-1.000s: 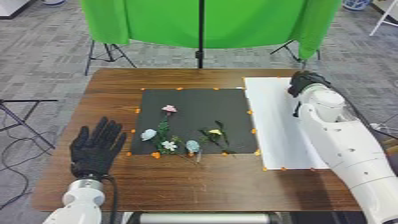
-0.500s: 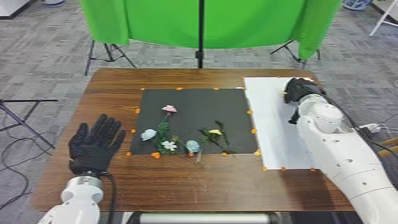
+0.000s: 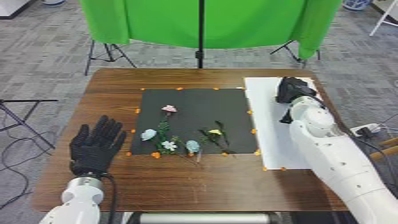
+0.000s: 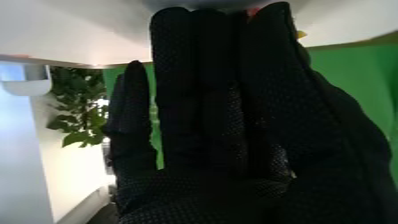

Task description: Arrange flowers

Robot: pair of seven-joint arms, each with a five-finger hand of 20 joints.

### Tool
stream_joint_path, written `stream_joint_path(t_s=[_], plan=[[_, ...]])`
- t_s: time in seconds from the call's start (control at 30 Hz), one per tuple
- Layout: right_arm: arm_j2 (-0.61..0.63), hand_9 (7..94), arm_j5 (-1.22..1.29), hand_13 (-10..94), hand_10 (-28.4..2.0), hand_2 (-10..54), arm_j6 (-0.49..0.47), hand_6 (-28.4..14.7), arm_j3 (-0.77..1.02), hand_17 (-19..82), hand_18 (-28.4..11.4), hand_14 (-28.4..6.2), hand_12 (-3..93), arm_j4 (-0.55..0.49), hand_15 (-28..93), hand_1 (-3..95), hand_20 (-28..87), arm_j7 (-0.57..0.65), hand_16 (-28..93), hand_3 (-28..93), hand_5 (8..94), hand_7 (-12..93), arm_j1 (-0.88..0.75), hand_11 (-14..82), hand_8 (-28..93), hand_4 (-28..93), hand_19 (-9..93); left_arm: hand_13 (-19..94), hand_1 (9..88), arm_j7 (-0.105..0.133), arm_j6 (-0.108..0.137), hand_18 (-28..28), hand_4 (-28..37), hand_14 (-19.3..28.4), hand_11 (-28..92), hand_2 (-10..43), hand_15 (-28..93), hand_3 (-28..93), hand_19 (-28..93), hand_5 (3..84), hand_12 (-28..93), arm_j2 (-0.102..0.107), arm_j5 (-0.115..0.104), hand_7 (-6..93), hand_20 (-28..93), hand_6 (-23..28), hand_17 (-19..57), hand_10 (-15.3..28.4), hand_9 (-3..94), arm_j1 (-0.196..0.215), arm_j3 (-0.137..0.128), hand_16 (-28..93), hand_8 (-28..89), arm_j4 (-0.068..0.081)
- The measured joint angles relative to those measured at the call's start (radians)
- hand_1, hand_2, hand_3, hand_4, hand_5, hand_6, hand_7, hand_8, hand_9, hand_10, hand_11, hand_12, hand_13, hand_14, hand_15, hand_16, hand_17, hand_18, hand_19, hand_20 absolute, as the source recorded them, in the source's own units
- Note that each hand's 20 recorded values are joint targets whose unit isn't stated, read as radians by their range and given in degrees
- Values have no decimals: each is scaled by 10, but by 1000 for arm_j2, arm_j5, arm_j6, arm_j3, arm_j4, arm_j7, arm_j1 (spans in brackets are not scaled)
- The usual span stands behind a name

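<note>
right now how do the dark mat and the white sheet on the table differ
The dark mat is wider than it is deep; the white sheet is narrower and longer. Flowers lie on the dark mat, while the right hand is over the white sheet. Both lie on the brown table with orange markers along their edges.

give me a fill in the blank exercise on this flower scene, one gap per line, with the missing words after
The flower head farthest from the robot is ____.
The yellow flower lies to the ____ of the white flower.
The right hand is over the ____ sheet.
The cloth beyond the table is ____.

Missing words: pink; right; white; green.
</note>
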Motion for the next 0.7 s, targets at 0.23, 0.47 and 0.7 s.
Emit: stream_joint_path(t_s=[0.23,0.47,0.7], plan=[[99,864,165,675,-93,-95,76,22,-44,283,-194,-57,349,-253,344,597,380,-46,373,651,814,259,-123,57,-26,-283,788,302,272,3,-1,149,-283,163,264,148,435,775,402,491,93,0,1,131,151,108,-81,163,420,16,-9,-95,-103,-6],[158,853,136,671,-95,-95,53,20,-87,284,-199,-60,345,-429,356,574,376,-149,361,681,805,270,-198,59,-26,-283,789,302,271,2,-1,150,-283,164,262,148,435,775,402,491,93,-1,12,131,151,108,-81,163,420,25,-13,-95,-103,-6],[160,848,30,668,-98,-95,39,20,-165,280,-203,-63,337,-456,365,566,378,-219,352,692,801,283,-207,69,-32,-283,791,302,271,-5,7,149,-283,164,264,153,433,774,402,495,94,-2,41,134,151,110,-82,164,421,14,-2,-95,-102,-4]])
